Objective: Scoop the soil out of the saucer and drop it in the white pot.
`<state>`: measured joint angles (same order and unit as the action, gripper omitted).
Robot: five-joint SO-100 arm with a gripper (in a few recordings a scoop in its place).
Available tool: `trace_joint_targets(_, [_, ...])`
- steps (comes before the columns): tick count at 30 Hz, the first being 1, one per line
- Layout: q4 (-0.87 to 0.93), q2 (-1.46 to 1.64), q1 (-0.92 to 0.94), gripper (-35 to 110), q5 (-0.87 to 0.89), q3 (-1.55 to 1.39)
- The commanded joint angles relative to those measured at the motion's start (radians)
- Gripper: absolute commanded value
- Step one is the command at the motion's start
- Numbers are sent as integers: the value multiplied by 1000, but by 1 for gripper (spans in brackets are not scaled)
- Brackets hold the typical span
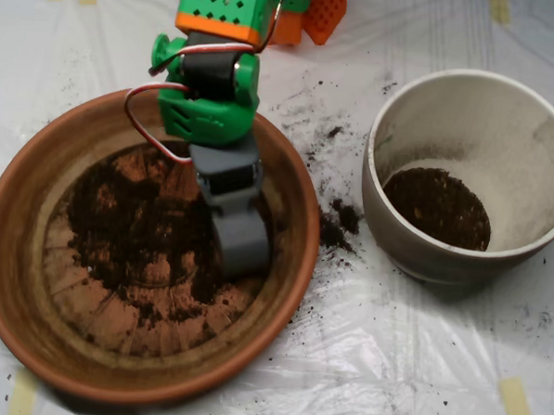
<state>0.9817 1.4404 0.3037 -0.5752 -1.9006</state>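
Soil [132,223] lies as a thin, patchy dark layer across the ridged base of the saucer [30,315], thickest left of centre, with bare terracotta showing through toward the lower edge. The tool [241,243], a grey clamshell scoop, is down inside the saucer at the right side of its base, its tip at the edge of the dark patch; from above I cannot tell whether its halves are spread or pressed together, nor whether it carries any soil. The green and orange arm [214,83] reaches in over the saucer's upper rim.

To the right, just beside the saucer, stands the white pot [468,115], with a dark pool of soil already on its bottom. Crumbs and small clumps [336,227] are strewn on the plastic-covered surface [390,362] between the two.

This looks like the gathering step. Next, the tool likely needs to bite into the thicker soil to its left, then lift clear of the rim and travel right over the pot.
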Motion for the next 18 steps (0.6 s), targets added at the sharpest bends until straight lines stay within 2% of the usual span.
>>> trace_joint_targets(1, [8, -3, -40, 19, 6, 58])
trace_joint_targets(11, [-71, 14, -95, 16, 74, 38])
trace_joint_targets(18, [-275, 193, -104, 11, 46, -193])
